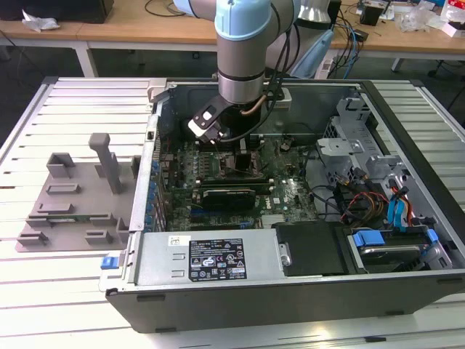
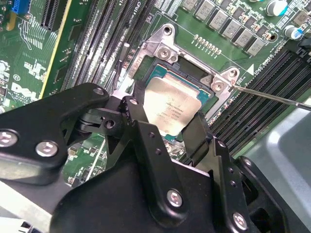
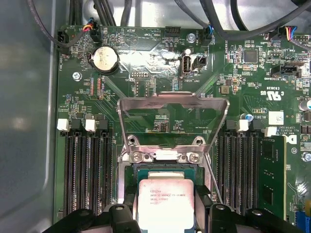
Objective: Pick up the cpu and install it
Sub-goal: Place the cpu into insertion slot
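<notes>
At the exterior view's left, a grey tray (image 1: 73,211) carries its upright blocks. At centre frame, the arm (image 1: 247,51) reaches down into the open computer case (image 1: 290,302). The case holds the motherboard (image 1: 290,196), a power supply (image 1: 211,254) along the lower edge and, at lower right, a drive cage (image 1: 392,243) with blue tabs.

In both wrist views the gripper (image 2: 167,124) has its black fingers (image 2: 141,128) pinching the cpu (image 2: 171,109) by two opposite edges, directly over the socket (image 3: 160,171) (whether the chip already sits in it or hangs just above is hard to say). The first wrist view also takes in the load plate (image 3: 172,104) standing open and a coin battery (image 3: 105,59). The second wrist view catches the thin retention lever (image 2: 272,96) angled out beside the socket.
</notes>
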`<action>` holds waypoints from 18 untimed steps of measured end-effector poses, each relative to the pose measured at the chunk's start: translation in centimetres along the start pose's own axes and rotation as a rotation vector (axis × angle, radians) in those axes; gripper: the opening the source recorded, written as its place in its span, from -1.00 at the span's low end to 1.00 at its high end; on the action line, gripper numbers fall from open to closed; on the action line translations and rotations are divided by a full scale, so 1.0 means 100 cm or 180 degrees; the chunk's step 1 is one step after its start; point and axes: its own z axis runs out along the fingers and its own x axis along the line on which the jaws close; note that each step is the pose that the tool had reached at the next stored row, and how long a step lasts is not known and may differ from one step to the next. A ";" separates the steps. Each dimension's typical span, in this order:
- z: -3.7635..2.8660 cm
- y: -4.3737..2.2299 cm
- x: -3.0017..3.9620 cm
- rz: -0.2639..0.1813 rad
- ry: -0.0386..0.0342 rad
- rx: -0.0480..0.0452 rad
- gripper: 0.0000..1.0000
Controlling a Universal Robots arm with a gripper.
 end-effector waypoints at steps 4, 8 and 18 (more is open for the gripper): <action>0.0002 0.0001 0.0000 0.0000 0.0000 0.0001 0.09; 0.0012 0.0000 -0.0001 0.0000 -0.0001 0.0001 0.09; 0.0022 0.0007 -0.0002 0.0000 -0.0002 0.0001 0.09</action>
